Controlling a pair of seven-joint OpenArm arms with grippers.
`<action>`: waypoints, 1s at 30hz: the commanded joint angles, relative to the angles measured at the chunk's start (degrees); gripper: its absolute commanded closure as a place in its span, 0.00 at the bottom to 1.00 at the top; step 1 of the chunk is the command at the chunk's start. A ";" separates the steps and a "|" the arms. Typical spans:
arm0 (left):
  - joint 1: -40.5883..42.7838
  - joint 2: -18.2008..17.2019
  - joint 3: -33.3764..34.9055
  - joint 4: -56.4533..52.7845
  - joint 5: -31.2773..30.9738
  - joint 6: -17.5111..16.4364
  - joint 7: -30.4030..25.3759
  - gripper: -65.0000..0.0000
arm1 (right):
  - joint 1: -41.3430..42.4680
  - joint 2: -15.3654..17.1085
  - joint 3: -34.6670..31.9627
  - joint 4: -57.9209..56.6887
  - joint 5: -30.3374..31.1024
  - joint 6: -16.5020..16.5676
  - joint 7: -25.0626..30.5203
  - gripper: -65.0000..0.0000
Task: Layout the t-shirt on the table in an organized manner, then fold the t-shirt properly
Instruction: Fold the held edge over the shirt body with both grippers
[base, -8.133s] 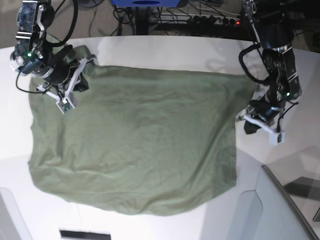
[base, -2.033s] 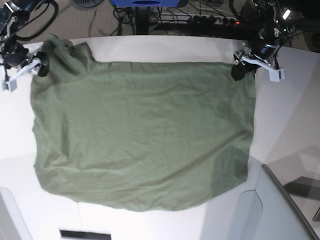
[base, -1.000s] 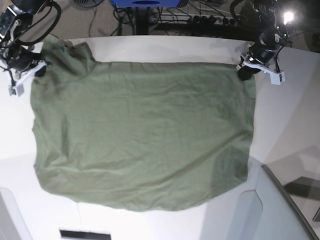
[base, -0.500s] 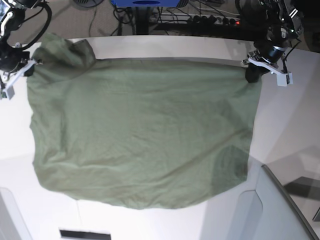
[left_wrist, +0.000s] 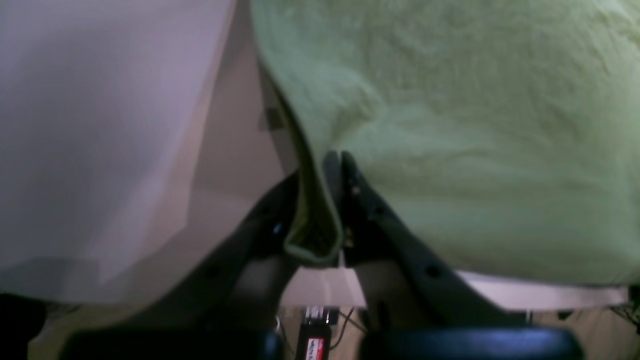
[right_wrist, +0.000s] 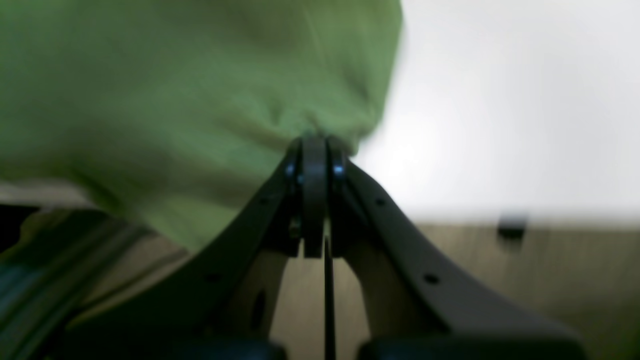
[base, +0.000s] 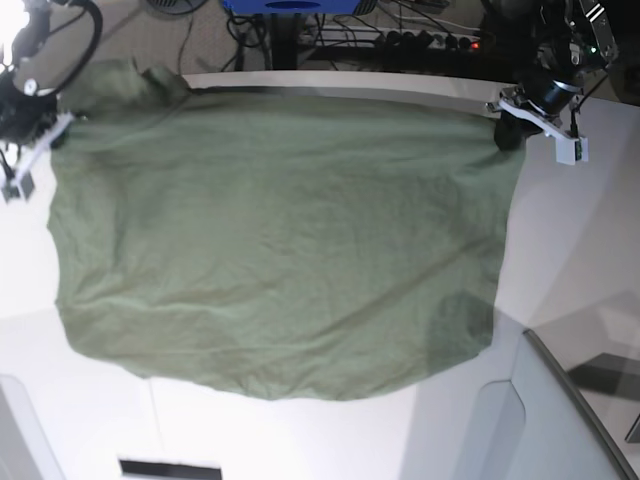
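T-shirt (base: 270, 240) is lying spread over the table (base: 570, 240). We are pinching its far corners: left gripper (left_wrist: 320, 165) clamping a hem fold, right gripper (right_wrist: 314, 150) seemingly biting cloth too, though that view is blurring.

Both arms are black, looped with black cables. The left hand (left_wrist: 320, 200) has matte black tapered fingers (left_wrist: 380, 220) dotted with small round holes, as has the right hand (right_wrist: 314, 165). White brackets sit beside each wrist.
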 joint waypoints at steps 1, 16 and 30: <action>-1.04 -0.77 -0.32 1.15 -0.96 1.14 -0.63 1.00 | 1.19 0.94 -0.08 0.95 0.27 0.06 0.70 1.00; -17.92 -0.51 1.79 -4.39 10.55 2.89 4.64 1.00 | 18.16 6.39 -4.91 -16.72 0.27 0.06 1.23 1.00; -25.92 -0.86 3.46 -11.24 14.16 2.89 4.38 1.00 | 27.83 7.53 -7.37 -30.00 -5.09 0.06 7.20 1.00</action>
